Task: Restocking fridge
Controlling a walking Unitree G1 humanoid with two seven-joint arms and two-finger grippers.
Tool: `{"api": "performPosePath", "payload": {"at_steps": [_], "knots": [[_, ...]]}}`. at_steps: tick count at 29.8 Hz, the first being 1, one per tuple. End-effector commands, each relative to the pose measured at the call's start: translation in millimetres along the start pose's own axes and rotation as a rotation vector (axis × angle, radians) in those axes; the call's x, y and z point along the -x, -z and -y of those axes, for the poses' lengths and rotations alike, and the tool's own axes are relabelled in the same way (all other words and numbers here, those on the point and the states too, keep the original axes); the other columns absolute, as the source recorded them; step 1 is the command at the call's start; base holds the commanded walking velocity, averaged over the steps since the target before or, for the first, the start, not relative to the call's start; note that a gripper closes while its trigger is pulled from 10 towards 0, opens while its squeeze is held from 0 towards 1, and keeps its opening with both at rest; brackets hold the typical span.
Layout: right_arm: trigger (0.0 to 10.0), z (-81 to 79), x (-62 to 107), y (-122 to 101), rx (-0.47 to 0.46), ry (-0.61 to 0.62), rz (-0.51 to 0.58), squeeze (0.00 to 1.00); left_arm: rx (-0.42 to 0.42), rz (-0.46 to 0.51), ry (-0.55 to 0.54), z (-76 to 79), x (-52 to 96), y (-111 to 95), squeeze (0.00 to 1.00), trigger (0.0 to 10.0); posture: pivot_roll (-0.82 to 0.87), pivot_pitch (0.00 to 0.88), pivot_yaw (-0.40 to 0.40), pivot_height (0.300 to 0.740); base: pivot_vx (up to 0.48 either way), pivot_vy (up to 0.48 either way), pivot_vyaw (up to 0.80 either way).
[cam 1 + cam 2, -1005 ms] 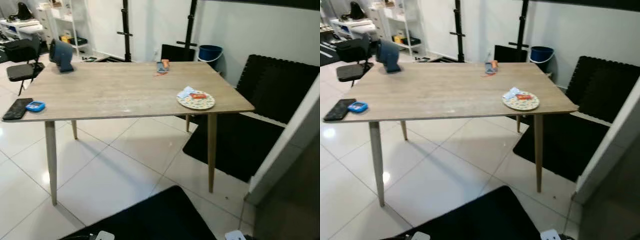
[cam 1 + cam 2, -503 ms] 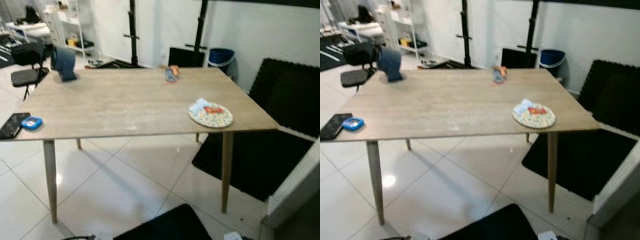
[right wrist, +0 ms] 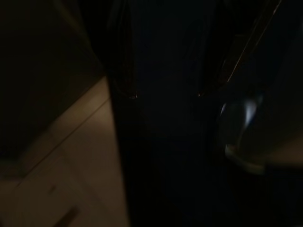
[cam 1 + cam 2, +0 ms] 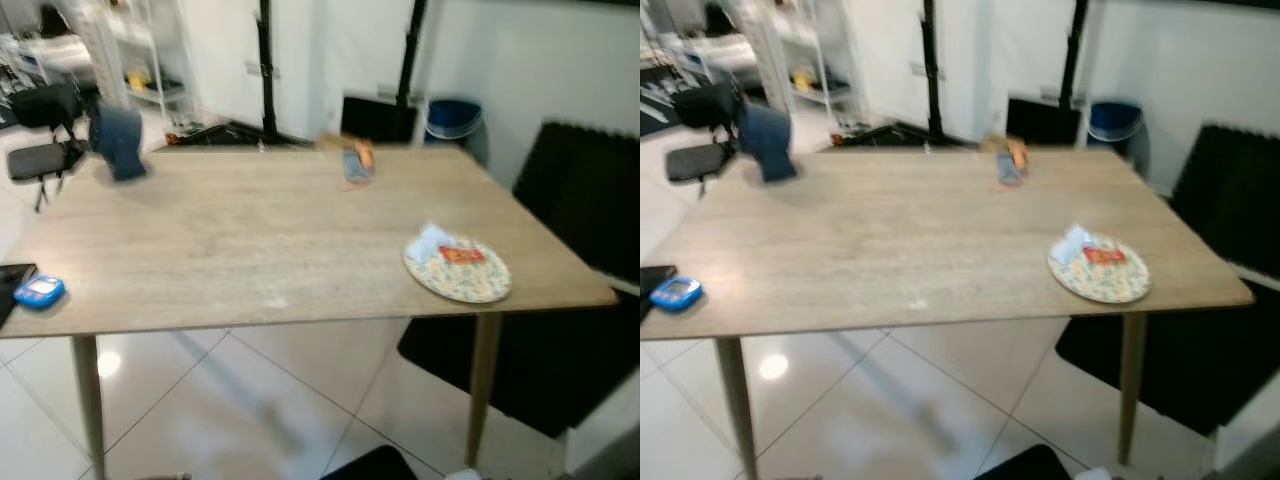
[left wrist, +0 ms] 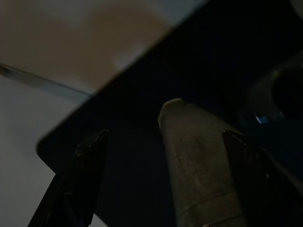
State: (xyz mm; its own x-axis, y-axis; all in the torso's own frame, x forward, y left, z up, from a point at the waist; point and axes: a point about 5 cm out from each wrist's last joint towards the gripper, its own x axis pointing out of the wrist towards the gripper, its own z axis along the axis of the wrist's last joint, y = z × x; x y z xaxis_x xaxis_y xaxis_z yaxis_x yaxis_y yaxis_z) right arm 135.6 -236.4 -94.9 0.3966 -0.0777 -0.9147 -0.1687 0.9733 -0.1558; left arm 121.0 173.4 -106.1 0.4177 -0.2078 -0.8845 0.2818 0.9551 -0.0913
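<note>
One wooden table (image 4: pixel 250 240) stood on the white tiled floor (image 4: pixel 230 410), with two of its legs in sight. On its top lay one patterned plate (image 4: pixel 458 275) near the right front corner, carrying a red packet (image 4: pixel 461 255) and a pale crumpled wrapper (image 4: pixel 430 241); the blur made it hard to say what either held. At the far edge sat a small cluster of items (image 4: pixel 356 165), orange and grey, too smeared to count or name. One blue device (image 4: pixel 39 291) rested at the left front edge, just beside a black object (image 4: pixel 8 280) cut off by the frame. One blue fan-like object (image 4: pixel 118 142) stood at the far left corner, blurred. Beyond the table were one blue bucket (image 4: pixel 452 116), one black chair (image 4: pixel 40 120) on the left, two dark upright poles against the wall, and black foam mats (image 4: pixel 580 250) on the right. No fridge could be made out. In the left wrist view the left gripper (image 5: pixel 165 156) hung over a dark mat with its two black fingers (image 5: pixel 80 179) spread well apart and nothing gripped between them. The right wrist view was very dark; the right gripper (image 3: pixel 165 94) showed only as faint outlines, and whether its fingers were apart or together could not be told.
</note>
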Motion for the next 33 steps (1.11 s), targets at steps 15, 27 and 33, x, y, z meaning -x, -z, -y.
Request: {"api": "performPosePath", "payload": {"at_steps": [15, 27, 33], "knots": [[10.0, -4.8, -0.2, 4.6, -0.01, -0.006, -0.012, 0.0, 0.027, -0.098, 0.042, 11.0, 2.9, 25.9, 0.0, 10.0, -0.06, 0.0, -0.043, 0.74, 0.07, -0.147, 0.0], [10.0, -3.8, 0.0, 5.4, -0.008, -0.003, -0.014, 0.0, 0.033, -0.098, 0.053, 13.7, 2.4, 26.2, 0.0, 10.0, -0.06, 0.0, -0.046, 0.74, 0.0, -0.454, 0.0], [10.0, -3.4, 0.1, 5.8, -0.002, -0.002, -0.016, 0.0, 0.054, -0.088, 0.042, 11.7, 3.0, 26.4, 0.0, 10.0, -0.06, 0.0, -0.047, 0.74, 0.0, -0.298, 0.0]]}}
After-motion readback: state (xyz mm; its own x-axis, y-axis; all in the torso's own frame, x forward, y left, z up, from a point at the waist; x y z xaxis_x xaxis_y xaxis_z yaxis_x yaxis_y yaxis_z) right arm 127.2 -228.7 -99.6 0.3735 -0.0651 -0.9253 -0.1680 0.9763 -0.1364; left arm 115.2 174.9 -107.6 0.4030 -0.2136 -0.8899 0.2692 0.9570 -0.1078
